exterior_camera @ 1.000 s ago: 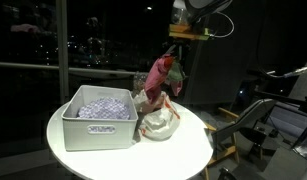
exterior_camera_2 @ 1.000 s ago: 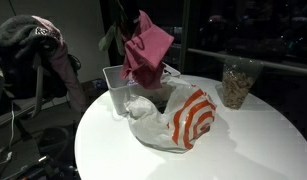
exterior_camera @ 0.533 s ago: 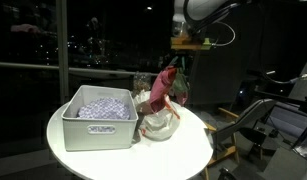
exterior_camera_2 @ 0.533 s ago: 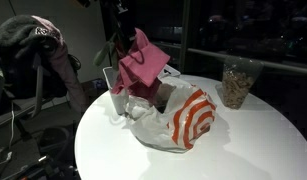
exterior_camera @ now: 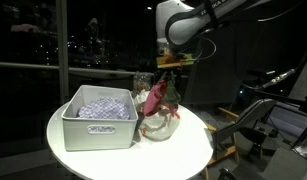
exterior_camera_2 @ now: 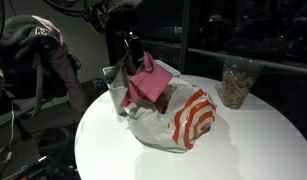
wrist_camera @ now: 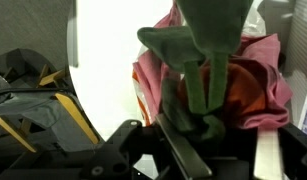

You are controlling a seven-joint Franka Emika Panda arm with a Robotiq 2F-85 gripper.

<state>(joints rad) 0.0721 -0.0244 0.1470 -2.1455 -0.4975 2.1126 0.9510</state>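
On the left of the round white table (exterior_camera: 188, 152) stands a pale bin (exterior_camera: 93, 128) with something mottled purple and white in it. Just to its right in one exterior view, and in front of it in the other, the hand (exterior_camera: 164, 76) is clenched on the top of a pink cloth (exterior_camera: 158, 97), which hangs down from it in loose folds. The cloth's lower end sits over the open mouth of a white plastic bag (exterior_camera: 161, 124), which lies crumpled against the bin's side; whether the cloth touches the bag cannot be told.

In an exterior view from another side, a chair (exterior_camera_2: 38, 60) piled with clothes stands off the table at far left. Next come the bin (exterior_camera_2: 113, 88), with the hand (exterior_camera_2: 130, 47) and the dangling cloth (exterior_camera_2: 148, 80) in front of it, then the bag (exterior_camera_2: 188, 118) with its red swirl mark, and well apart at far right a clear jar (exterior_camera_2: 234, 85).

The wrist view shows the cloth (wrist_camera: 258, 85) bunched close to the hand, pink with a green part in front.
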